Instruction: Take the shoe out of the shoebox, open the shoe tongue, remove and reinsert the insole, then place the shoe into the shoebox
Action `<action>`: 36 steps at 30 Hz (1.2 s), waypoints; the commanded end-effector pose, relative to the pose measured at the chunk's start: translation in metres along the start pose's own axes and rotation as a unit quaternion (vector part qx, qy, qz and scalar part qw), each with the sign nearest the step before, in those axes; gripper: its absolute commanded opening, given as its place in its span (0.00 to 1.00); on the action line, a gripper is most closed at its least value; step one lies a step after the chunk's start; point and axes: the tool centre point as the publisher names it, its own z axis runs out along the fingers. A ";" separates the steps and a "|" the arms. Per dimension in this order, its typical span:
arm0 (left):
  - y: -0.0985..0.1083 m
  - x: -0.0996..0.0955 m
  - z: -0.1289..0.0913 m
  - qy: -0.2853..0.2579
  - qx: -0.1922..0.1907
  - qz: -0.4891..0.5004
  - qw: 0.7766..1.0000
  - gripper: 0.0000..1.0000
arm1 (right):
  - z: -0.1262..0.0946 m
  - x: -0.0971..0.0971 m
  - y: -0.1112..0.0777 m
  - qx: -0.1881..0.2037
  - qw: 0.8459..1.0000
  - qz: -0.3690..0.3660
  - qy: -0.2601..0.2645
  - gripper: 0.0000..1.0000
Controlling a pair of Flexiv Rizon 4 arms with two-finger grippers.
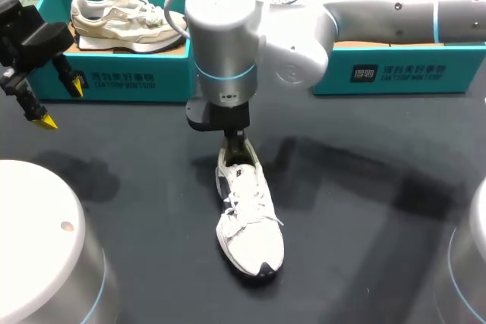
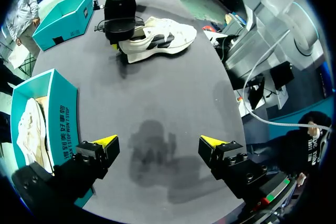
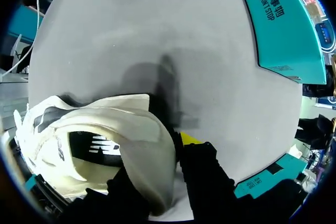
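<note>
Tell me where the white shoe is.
In the head view the white shoe lies in the middle of the table, toe toward the camera, heel gripped by the right hand; the open left hand hangs to its left.

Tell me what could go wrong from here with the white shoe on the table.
1. The right gripper sits at the heel end of the white shoe only. The toe lies free on the table, so the shoe may swivel or slide under any pull.
2. The left gripper hangs open over by the left shoebox, well apart from the shoe, so nothing steadies it.
</note>
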 end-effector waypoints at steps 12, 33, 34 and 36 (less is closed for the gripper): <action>0.000 0.001 0.000 0.000 -0.001 0.000 1.000 1.00 | -0.086 -0.015 -0.033 0.023 0.998 0.024 -0.060 0.00; 0.000 0.001 0.000 0.000 -0.001 0.000 1.000 1.00 | -0.187 -0.058 -0.069 0.019 0.996 0.036 -0.074 0.00; 0.000 0.001 0.000 0.000 -0.001 0.000 1.000 1.00 | -0.187 -0.058 -0.069 0.019 0.996 0.036 -0.074 0.00; 0.000 0.001 0.000 0.000 -0.001 0.000 1.000 1.00 | -0.187 -0.058 -0.069 0.019 0.996 0.036 -0.074 0.00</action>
